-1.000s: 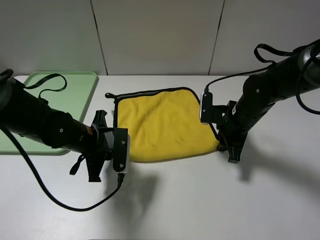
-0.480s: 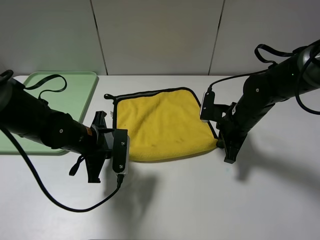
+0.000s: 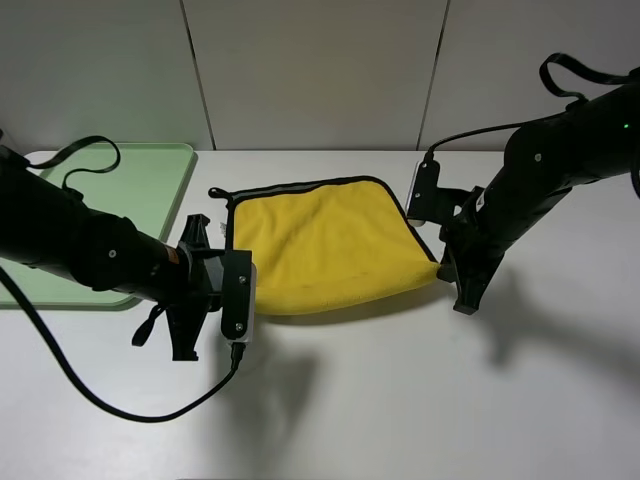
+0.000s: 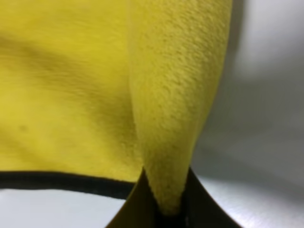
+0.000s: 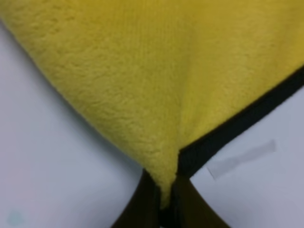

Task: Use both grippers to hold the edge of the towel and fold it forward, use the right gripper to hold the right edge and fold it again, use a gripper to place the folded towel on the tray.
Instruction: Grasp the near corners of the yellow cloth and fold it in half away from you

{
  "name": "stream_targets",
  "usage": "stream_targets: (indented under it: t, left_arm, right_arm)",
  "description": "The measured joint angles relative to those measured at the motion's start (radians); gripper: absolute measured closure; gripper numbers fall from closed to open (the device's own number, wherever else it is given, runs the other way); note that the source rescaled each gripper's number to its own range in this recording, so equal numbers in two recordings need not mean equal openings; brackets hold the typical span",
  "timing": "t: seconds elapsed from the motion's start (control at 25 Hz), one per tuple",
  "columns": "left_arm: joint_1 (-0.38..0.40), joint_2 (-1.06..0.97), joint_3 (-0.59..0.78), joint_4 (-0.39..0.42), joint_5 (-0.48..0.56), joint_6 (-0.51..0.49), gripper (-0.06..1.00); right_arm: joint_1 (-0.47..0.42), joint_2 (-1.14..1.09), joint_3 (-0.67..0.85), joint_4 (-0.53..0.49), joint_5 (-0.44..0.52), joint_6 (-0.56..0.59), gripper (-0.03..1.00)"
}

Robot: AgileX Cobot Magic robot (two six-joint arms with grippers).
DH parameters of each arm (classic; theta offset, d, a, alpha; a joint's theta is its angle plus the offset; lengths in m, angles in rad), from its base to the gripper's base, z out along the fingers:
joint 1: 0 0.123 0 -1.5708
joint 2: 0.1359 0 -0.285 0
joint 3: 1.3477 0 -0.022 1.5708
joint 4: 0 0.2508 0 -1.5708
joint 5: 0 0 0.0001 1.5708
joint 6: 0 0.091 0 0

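The yellow towel [image 3: 325,245] lies on the white table, its near edge raised off the surface. My left gripper [image 3: 243,290] is shut on the towel's near left corner; the left wrist view shows yellow cloth [image 4: 175,104] pinched between the jaws, with the black edge [image 4: 57,181] beside them. My right gripper [image 3: 440,268] is shut on the near right corner; the right wrist view shows the cloth [image 5: 142,85] and its black edge [image 5: 237,124] meeting in the jaws. The pale green tray [image 3: 150,190] lies at the far left, partly hidden by my left arm.
The white table [image 3: 400,400] stretches in front of the towel. A grey panelled wall [image 3: 320,70] stands behind. Black cables trail from both arms, one loop lying over the tray. A small strip of tape [image 5: 242,159] lies on the table by the right corner.
Both grippers have risen a little with the towel's near corners, lifting the near edge off the table. The right arm has moved up and back.
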Motion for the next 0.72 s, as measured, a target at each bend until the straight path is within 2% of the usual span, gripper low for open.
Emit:
stream_targets:
  t: [0.72]
  left_arm:
    - [0.0, -0.405, 0.002, 0.003, 0.241, 0.0, 0.94]
  right_arm:
    - [0.0, -0.343, 0.001, -0.013, 0.19, 0.05, 0.97]
